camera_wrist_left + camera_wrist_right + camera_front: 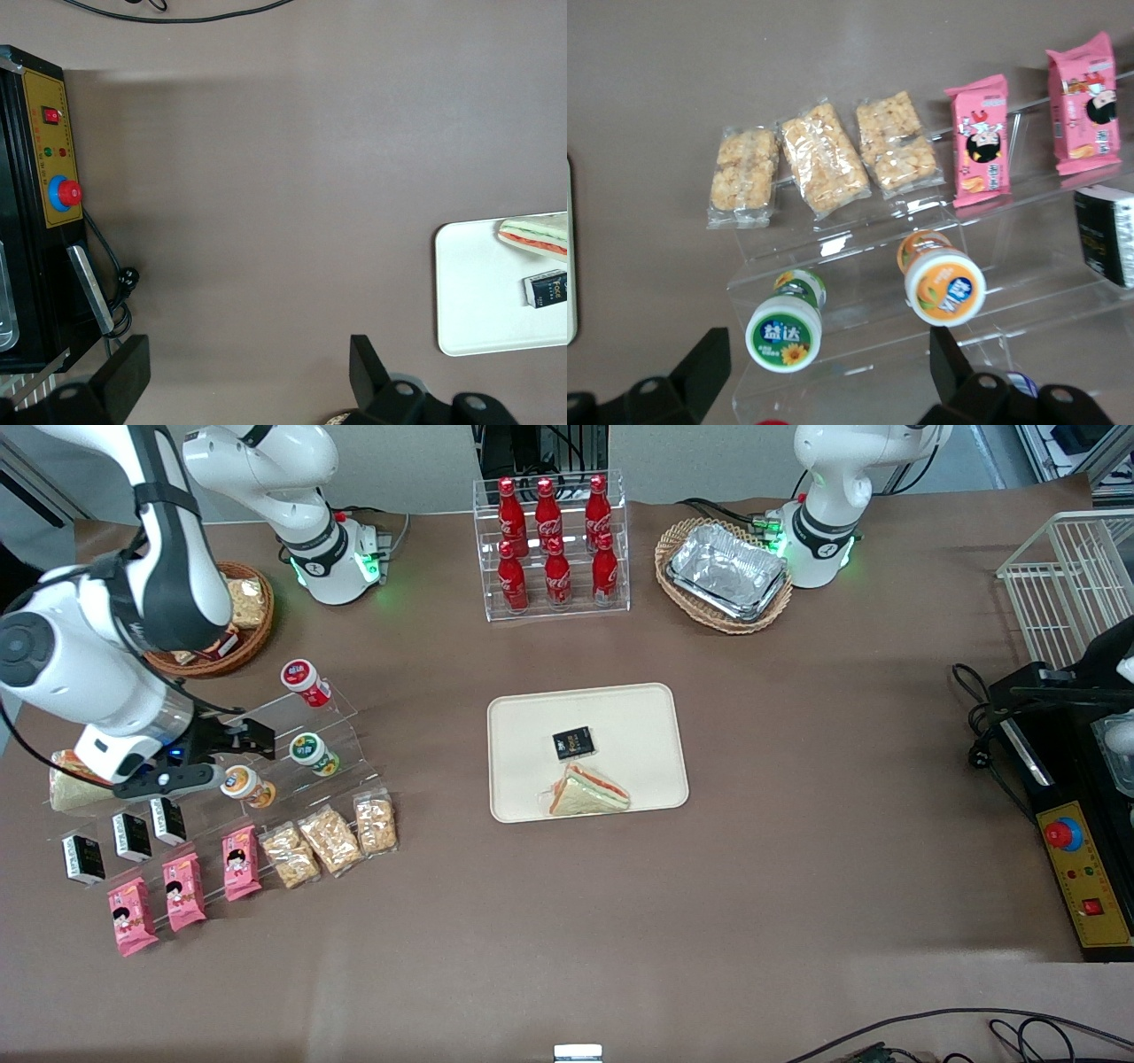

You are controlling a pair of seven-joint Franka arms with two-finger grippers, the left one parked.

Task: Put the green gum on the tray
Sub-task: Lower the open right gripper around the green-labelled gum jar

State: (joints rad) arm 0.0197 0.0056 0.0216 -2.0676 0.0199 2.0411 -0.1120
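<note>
Green-lidded, the gum (784, 332) lay tilted on the clear stepped shelf (341, 722) beside the orange one (944, 285). Light, hard and slick, it wanted pinching across its round sides. Jaws (824, 372) hung spread above.

A brown table covering (797, 824) fills nearly the whole scene, matte and faintly creased, with a paler band along its near edge. At its farthest edge a strip of pale wall (425, 460) shows, with dark equipment (540, 447) at the middle. Toward the parked arm's end stands a white wire rack (1063, 576) and, nearer the camera, a black control box (1085, 868) with a yellow panel and a red emergency button (1063, 834). Black cables (974, 717) coil beside it. The light is soft and even, with faint shadows
</note>
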